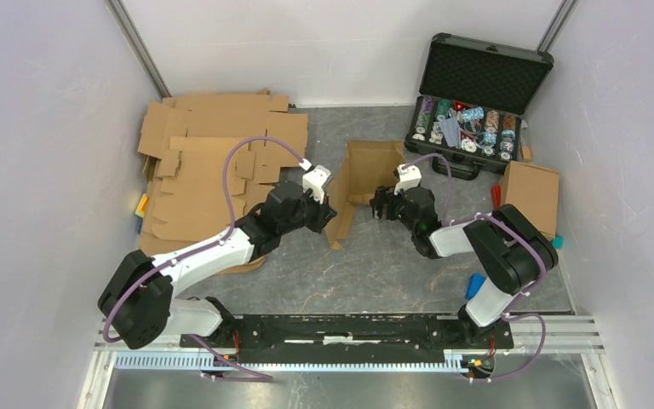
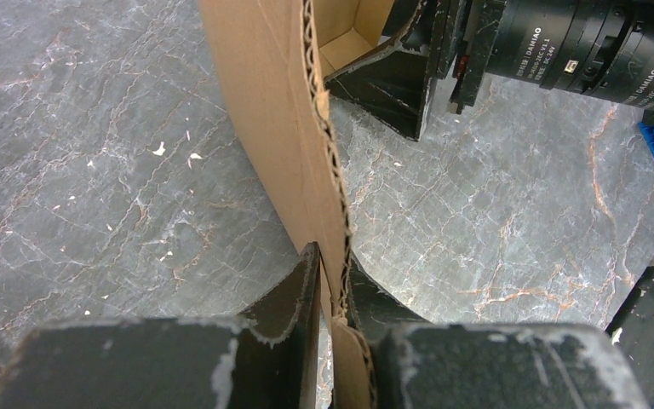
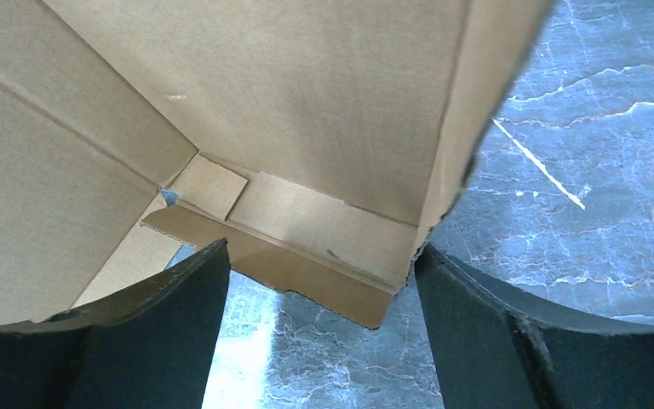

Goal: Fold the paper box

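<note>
Two white-and-black robot arms reach out from a rail at the near edge of a grey marbled table [image 1: 375, 273]. Mid-table, the left gripper [image 1: 325, 213] is clamped on one wall of a half-built brown corrugated cardboard box [image 1: 366, 175]. Its wrist view shows black fingers [image 2: 302, 285] pinching the fluted edge of that upright wall. Just across the box, the right gripper [image 1: 383, 204] has its fingers [image 3: 196, 298] spread apart, gripping nothing. From its wrist view they seem to straddle a side wall, looking into the box interior, where short flaps lie loose at the far corner.

My reading is that the walls are being raised and squared, with the flaps not yet tucked. The next move likely needs the right gripper to close on or press that side wall while the left one steadies its hold, without creasing the thin board.

Farther right rests a closed brown cardboard carton [image 1: 532, 196]. At the far left lies a stack of flat cardboard blanks [image 1: 213, 153], and at the far right stands an open black case of poker chips [image 1: 477, 94].
</note>
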You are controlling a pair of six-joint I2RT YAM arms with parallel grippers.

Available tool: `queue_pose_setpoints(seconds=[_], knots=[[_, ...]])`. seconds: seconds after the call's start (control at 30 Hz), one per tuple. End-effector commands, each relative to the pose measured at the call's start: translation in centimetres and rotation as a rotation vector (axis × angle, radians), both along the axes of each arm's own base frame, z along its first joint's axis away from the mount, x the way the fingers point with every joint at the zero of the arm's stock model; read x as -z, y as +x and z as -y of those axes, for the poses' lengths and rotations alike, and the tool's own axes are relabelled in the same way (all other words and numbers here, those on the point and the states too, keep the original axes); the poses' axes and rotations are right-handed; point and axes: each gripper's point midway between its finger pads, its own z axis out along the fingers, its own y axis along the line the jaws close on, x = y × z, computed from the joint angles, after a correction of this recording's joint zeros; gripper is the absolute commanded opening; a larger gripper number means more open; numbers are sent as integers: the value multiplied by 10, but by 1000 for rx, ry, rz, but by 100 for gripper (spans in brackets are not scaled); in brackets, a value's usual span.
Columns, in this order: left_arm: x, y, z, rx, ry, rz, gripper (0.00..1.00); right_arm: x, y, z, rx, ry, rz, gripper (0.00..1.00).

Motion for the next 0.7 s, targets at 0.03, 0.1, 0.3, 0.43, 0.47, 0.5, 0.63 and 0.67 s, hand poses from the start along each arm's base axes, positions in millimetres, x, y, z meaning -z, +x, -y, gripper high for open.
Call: queue_pose_setpoints(seconds=[0.03, 0.1, 0.3, 0.43, 0.47, 0.5, 0.63, 0.67], knots=[[-2, -11, 10, 44, -19, -47, 17, -25, 5, -15, -73, 35, 78, 90], [-1, -11, 10, 43, -17, -48, 17, -26, 5, -12, -57, 37, 79, 89], [-1, -11, 10, 43, -17, -49, 17, -13, 5, 7, 58, 31, 35, 52], [-1, -10, 9, 41, -16, -47, 17, -7, 8, 11, 79, 12, 18, 47], [0, -10, 9, 41, -14, -49, 17, -5, 9, 11, 82, 1, 12, 47], [0, -10, 9, 42, -13, -51, 17, -3, 9, 13, 87, -9, 6, 46], [0, -10, 9, 41, -11, -50, 17, 10, 14, 12, 67, -92, -55, 42], [0, -10, 9, 42, -12, -50, 17, 13, 14, 11, 59, -106, -68, 43]])
